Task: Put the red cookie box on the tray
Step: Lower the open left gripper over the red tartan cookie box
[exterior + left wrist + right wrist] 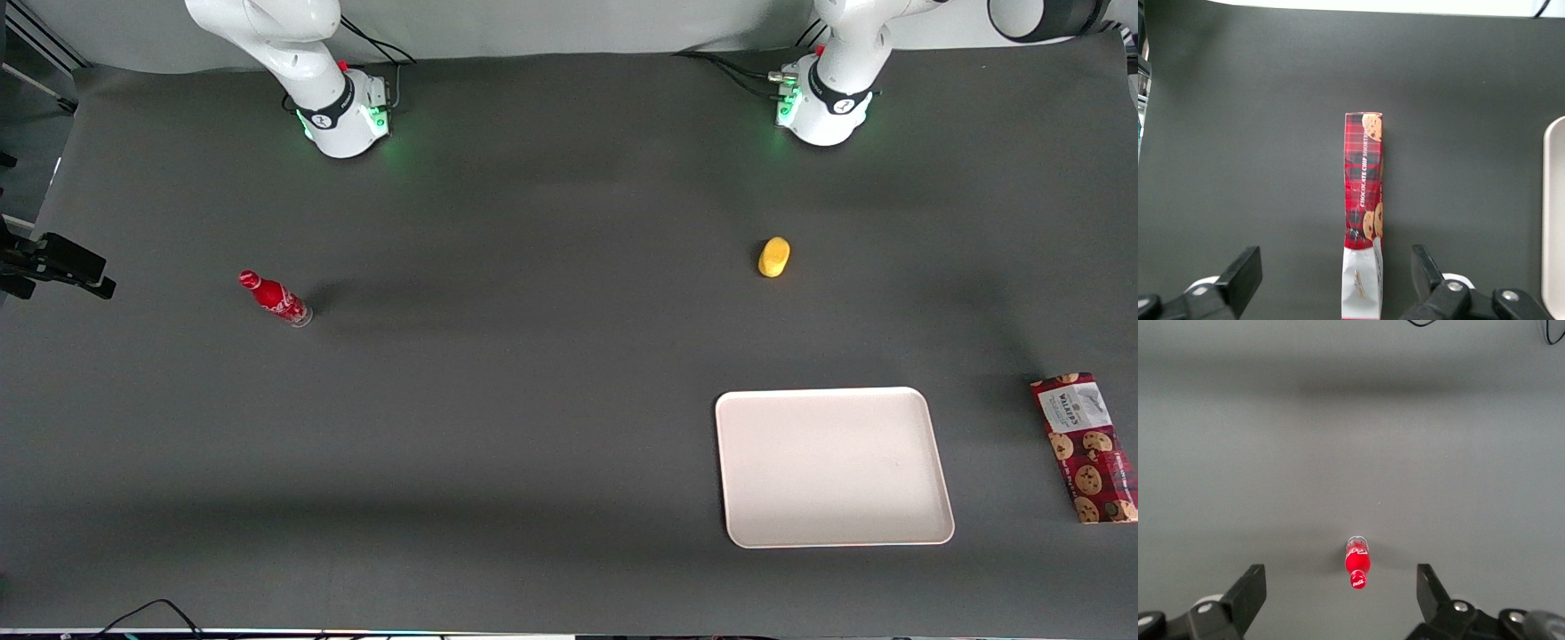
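Note:
The red cookie box (1085, 447) stands on its long narrow side on the dark table at the working arm's end, beside the tray (831, 467) with a gap between them. The tray is cream-white and holds nothing. In the left wrist view my gripper (1335, 267) hangs open well above the red cookie box (1363, 200). The box's white label end shows between the two black fingers (1245, 273), apart from both. The tray's rim (1555, 220) shows at the edge of that view. The front view does not show my gripper.
A small yellow object (774, 257) lies farther from the front camera than the tray. A small red bottle (274, 298) stands toward the parked arm's end of the table, also seen as the red bottle (1357, 563) in the right wrist view.

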